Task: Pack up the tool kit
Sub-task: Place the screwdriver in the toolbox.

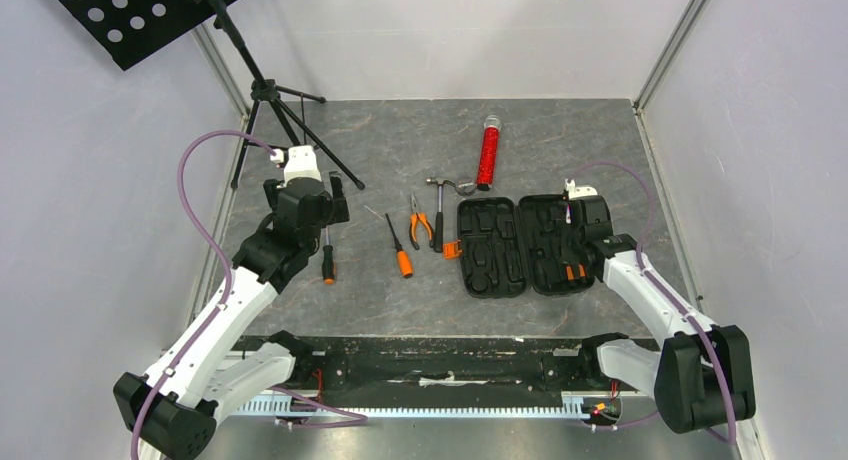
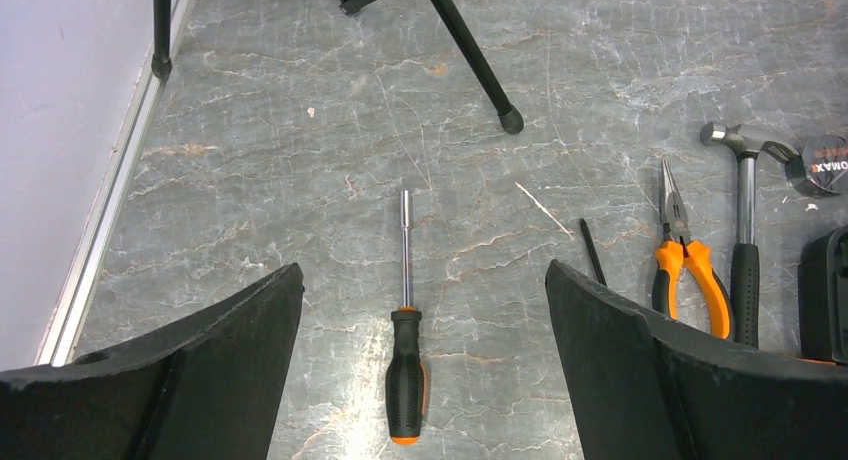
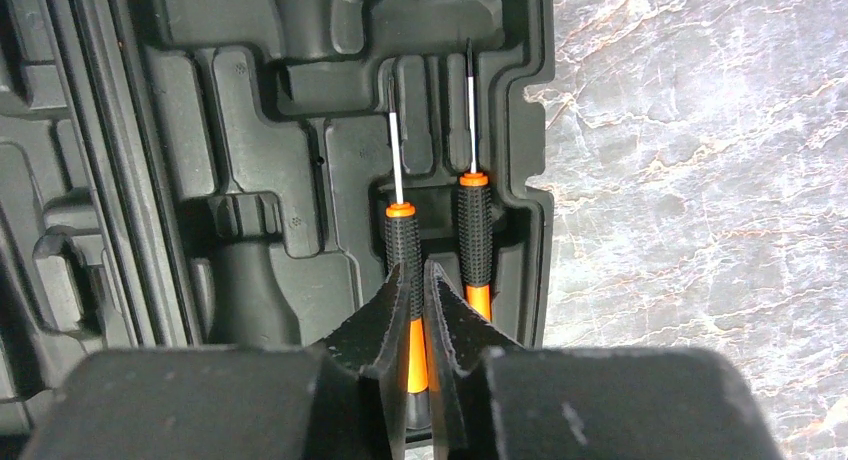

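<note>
Right gripper (image 3: 415,270): jaws nearly together, sitting over the handle of the left precision screwdriver (image 3: 400,235), orange tail showing in the slit. I can't tell if it's pinching the handle or just resting on top. That driver lies in its slot in the right half of the open tool case (image 3: 250,130), beside the second precision screwdriver (image 3: 474,230), which looks seated.

My call: press straight down along the handle with no sideways drag, or it may pop the neighbour out.

Left gripper (image 2: 422,270) is wide open, hovering over the socket-tip screwdriver (image 2: 405,320) on the worktop (image 2: 250,180), well left of the case. For the pick I'd centre on the black grip, set the jaws across the handle and drop vertically. The thin shaft would likely roll.

Orange-handled screwdriver (image 1: 403,263), pliers (image 2: 685,265) and hammer (image 2: 745,210) lie loose between it and the case.
</note>
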